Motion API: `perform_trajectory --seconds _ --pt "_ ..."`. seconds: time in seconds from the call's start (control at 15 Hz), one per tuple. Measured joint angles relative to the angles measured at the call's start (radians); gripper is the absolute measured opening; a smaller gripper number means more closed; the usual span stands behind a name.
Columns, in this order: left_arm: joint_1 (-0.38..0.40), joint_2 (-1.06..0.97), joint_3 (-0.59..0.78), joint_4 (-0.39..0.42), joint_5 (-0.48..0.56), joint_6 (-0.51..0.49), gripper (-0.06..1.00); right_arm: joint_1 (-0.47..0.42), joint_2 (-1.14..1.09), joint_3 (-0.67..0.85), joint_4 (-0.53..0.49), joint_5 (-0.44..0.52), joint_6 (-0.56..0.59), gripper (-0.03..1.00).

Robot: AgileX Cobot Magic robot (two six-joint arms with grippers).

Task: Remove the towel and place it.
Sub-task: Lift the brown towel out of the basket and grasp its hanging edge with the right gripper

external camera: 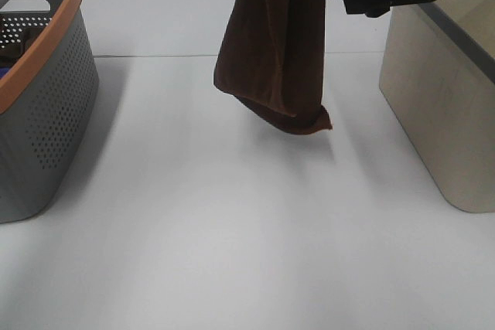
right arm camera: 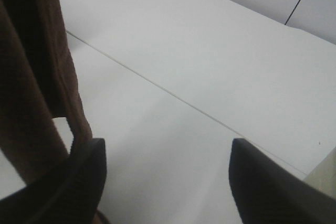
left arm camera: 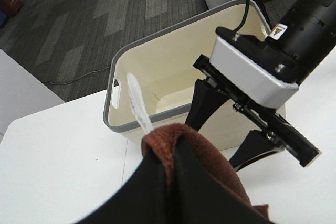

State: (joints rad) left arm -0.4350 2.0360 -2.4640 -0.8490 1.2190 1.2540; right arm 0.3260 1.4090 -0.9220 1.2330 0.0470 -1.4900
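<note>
Nearest: white tabletop. Near left: grey perforated plastic basket with orange rim. Right, a bit farther: beige plastic bin with grey rim. Farther, centre: dark brown soft cloth towel, hanging doubled over above the table, lowest corner near the surface, contact not clear. Pinched at the top hem by left gripper, fingers pressed together on the cloth beside small white tag. Right gripper just right of the cloth, fingers spread, holding nothing. Judged: light, limp, apt to drape and swing, not fragile, not slippery. Best taken at hem or corner, with a second grab on the hanging edge to spread flat. Count: one towel, one tag, one basket, one bin, two grippers.
</note>
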Motion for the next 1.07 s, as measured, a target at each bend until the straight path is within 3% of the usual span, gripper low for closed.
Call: perform_trajectory --seconds 0.47,0.8,1.07 --pt "0.0 0.003 0.0 -0.002 0.0 0.0 0.0 0.0 0.01 0.0 0.08 0.255 0.0 0.65" --pt "0.0 0.036 0.0 0.005 0.0 0.0 0.0 0.0 -0.019 0.0 0.149 0.328 0.0 0.66" --pt "0.0 0.066 -0.001 -0.196 0.0 0.0 0.0 0.001 0.034 0.0 0.169 0.339 -0.004 0.68"
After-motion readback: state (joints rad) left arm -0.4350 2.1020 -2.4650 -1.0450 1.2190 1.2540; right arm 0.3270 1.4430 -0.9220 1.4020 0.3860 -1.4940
